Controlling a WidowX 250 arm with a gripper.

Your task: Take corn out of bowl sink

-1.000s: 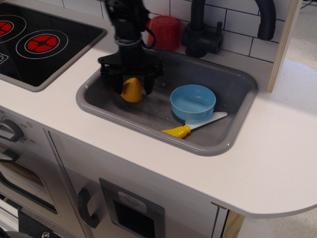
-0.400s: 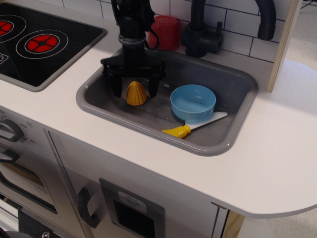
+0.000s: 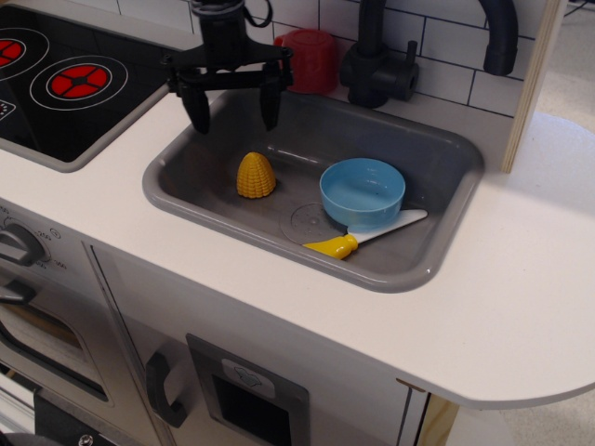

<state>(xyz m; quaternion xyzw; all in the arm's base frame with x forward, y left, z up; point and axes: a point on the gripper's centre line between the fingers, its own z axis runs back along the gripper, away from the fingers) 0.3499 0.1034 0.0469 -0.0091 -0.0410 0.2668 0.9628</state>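
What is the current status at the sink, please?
Gripper open, empty, raised above sink rear-left. Corn upright on sink floor, outside blue bowl. Bowl empty; knife beside it, nothing obstructing.

The sink [image 3: 437, 177] looks like smooth grey plastic with a soft sheen, set in a matt white counter [image 3: 521, 307]. The corn [image 3: 256, 176] is bumpy yellow plastic; the bowl [image 3: 363, 190] is smooth light-blue plastic.
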